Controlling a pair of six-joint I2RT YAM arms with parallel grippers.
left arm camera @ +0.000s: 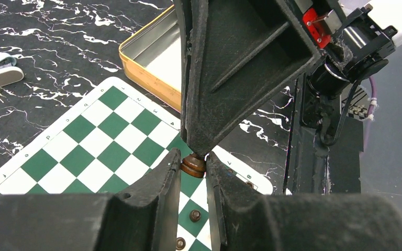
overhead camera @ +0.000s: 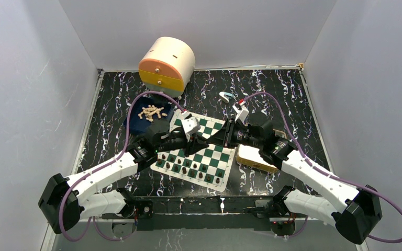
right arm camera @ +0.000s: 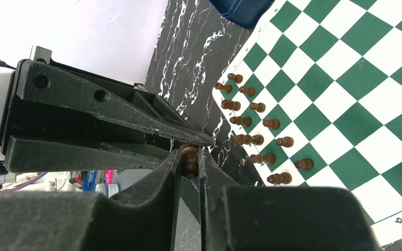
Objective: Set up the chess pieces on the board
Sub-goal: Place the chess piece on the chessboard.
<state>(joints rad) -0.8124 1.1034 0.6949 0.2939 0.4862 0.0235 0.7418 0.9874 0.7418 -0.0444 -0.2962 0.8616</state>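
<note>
dark chess piece (left arm camera: 193, 166) gripped by left pincer (left arm camera: 193, 158) and right pincer (right arm camera: 190, 156) above board (left arm camera: 114, 141).

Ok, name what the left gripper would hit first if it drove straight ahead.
Most likely the right gripper, tip to tip with the left gripper at the dark chess piece they both flank.

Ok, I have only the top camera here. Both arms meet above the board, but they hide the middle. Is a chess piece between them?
Observer: Yes. The left gripper has its jaws shut on one dark piece.
Operator: And the right one?
Observer: The right gripper has its jaws around the same piece; if they press it, I cannot tell.
Operator: Is the tin empty?
Observer: The part of the tin that I see holds nothing.
</note>
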